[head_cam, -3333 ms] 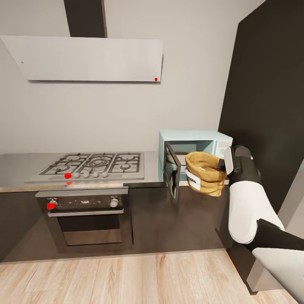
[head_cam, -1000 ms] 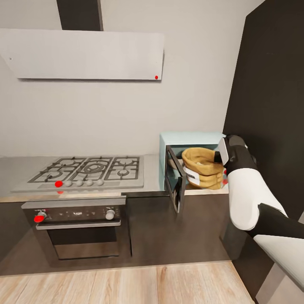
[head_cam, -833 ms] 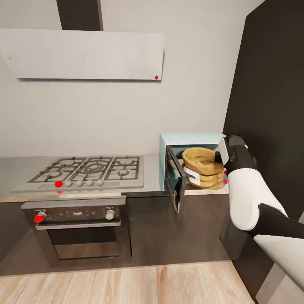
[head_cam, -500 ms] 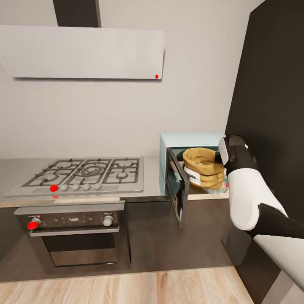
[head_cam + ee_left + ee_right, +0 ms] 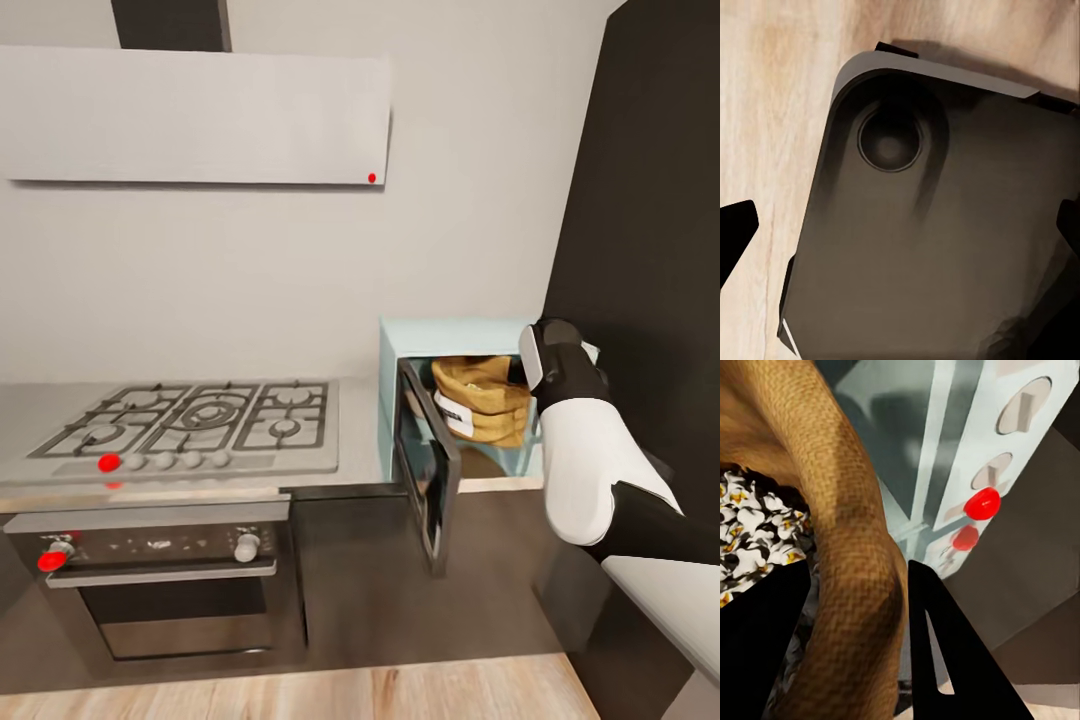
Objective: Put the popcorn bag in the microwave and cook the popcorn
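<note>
The mint-blue microwave [image 5: 452, 334] stands on the countertop [image 5: 359, 430] with its dark glass door [image 5: 428, 470] swung open. The mustard-tan popcorn bag [image 5: 482, 400] hangs inside the cavity, white label facing the door. My right gripper [image 5: 519, 375] is shut on the bag's rolled rim [image 5: 851, 547], one black finger [image 5: 949, 660] outside it and one inside. Whitish popcorn [image 5: 750, 521] fills the bag. The microwave's white knob panel [image 5: 1001, 442] is close beside the bag. My left gripper [image 5: 904, 229] is open over the floor, with nothing between its fingertips.
The steel gas hob [image 5: 190, 425] and oven [image 5: 150, 580] are left of the microwave, under the flat grey hood [image 5: 200, 115]. A tall dark cabinet [image 5: 650, 200] stands against the microwave's right side. My dark base [image 5: 937, 240] sits on the wood floor [image 5: 772, 90].
My right arm has carried the bag from in front of the opening into the microwave cavity. The whole view has shifted, as the camera has come closer.
</note>
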Motion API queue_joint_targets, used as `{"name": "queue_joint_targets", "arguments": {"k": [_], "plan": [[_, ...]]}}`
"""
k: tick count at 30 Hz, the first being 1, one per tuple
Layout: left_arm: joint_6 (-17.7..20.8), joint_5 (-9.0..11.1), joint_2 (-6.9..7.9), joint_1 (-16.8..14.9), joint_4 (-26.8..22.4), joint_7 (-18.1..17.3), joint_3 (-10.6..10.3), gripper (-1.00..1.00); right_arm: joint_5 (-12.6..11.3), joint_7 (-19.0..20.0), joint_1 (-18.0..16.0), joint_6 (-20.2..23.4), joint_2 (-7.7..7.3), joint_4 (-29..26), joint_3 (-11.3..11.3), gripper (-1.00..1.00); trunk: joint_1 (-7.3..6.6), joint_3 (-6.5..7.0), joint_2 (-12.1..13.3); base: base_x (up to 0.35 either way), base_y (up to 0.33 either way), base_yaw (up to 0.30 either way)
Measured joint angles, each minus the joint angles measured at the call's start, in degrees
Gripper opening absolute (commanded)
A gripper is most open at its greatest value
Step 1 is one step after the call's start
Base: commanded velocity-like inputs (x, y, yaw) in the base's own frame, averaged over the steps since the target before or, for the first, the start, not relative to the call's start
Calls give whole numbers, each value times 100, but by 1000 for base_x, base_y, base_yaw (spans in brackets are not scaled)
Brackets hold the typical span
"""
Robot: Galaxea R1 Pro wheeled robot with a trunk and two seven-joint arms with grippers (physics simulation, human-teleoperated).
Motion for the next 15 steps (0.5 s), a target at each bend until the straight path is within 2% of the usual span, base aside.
{"name": "queue_joint_targets", "arguments": {"k": [15], "plan": [[0, 2, 0, 0, 1, 0, 0, 100, 69, -1, 0, 10, -1, 28, 3, -100, 0, 0, 1, 216, 0, 0]]}}
